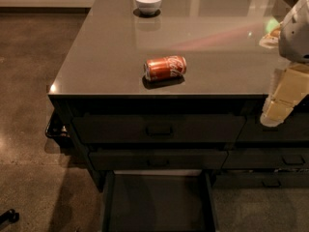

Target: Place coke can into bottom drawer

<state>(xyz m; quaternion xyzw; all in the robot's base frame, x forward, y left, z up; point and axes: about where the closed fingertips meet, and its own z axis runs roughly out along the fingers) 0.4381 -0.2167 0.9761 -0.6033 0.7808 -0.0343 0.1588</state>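
Observation:
The coke can (165, 67) lies on its side on the dark countertop (106, 57), near the front edge, white script facing me. The bottom drawer (158, 203) of the cabinet's left column is pulled out below it, a wide dark box with a flat bare bottom. My gripper (285, 98) hangs at the right edge of the view, cream-coloured, right of the can and in front of the counter's front edge, holding nothing that I can see.
A white bowl (148, 2) stands at the back of the countertop. Two closed handled drawer fronts (159, 128) sit above the open drawer, with the right column's drawers (277, 161) beside them. Bare floor (29, 105) lies to the left.

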